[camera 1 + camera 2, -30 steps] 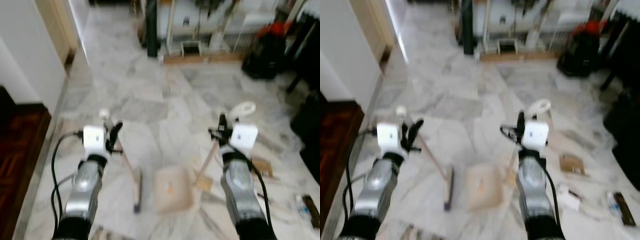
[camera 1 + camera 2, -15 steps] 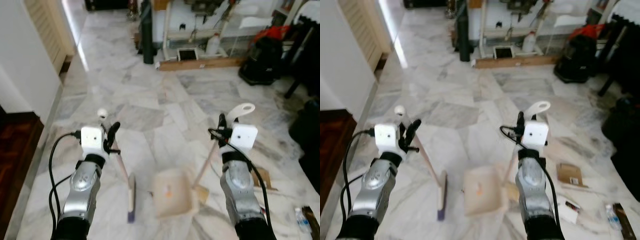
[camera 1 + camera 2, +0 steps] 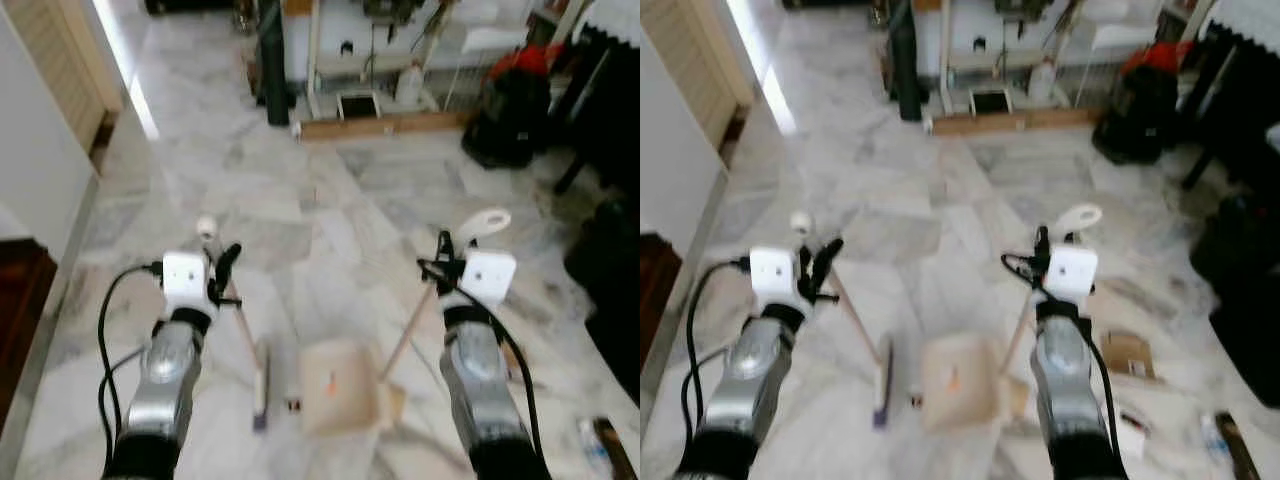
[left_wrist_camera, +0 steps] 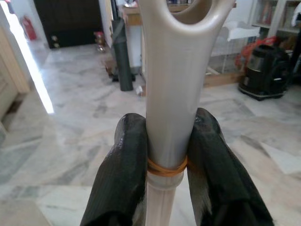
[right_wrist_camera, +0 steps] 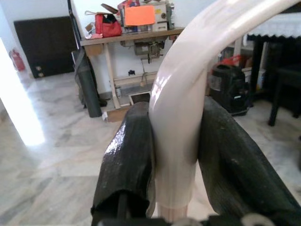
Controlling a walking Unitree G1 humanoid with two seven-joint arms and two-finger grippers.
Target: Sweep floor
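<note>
- Now, left eye view: the left gripper (image 3: pixel 228 268) grips the broom handle (image 3: pixel 243 330), which slants down to the broom head (image 3: pixel 261 385) on the marble floor (image 3: pixel 330 215). The right gripper (image 3: pixel 443 262) grips the dustpan handle (image 3: pixel 410 330), its looped top just to the right. The dustpan (image 3: pixel 338 402) lies on the floor between the two arms, just right of the broom head, with a small orange bit inside.
- Right eye view: same layout; a piece of cardboard (image 3: pixel 1127 352) lies on the floor to the right of the right arm, and a black vacuum cleaner (image 3: pixel 1132 115) stands far right.
- Left wrist view: both black fingers (image 4: pixel 121 174) are closed tight on the pale broom handle.
- Right wrist view: the fingers (image 5: pixel 129 162) clamp the cream dustpan handle; a table (image 5: pixel 127 42) stands far behind.
</note>
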